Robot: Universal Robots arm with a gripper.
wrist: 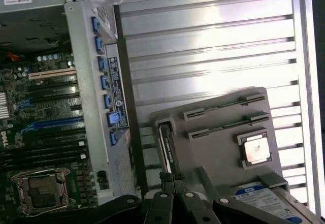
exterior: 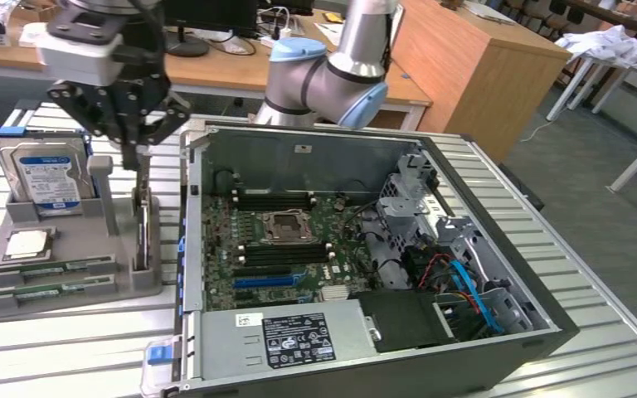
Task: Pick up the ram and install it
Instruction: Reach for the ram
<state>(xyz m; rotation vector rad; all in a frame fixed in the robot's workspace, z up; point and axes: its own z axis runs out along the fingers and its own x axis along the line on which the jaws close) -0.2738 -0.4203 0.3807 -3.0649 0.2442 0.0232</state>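
Jaws clenched shut, the gripper (exterior: 133,164) hangs over the grey holder's (exterior: 75,308) upright slot; the ram (exterior: 57,268) sits below and sideways of them, beside that slot.

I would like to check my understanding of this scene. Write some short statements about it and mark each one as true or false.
1. Two long green ram sticks lie in the grey plastic holder. True.
2. The dark computer case is closed. False: its side is open and the green motherboard shows.
3. The black gripper is shut. True.
4. The silver hard drive with a blue label lies flat inside the case. False: it stands upright in the holder.
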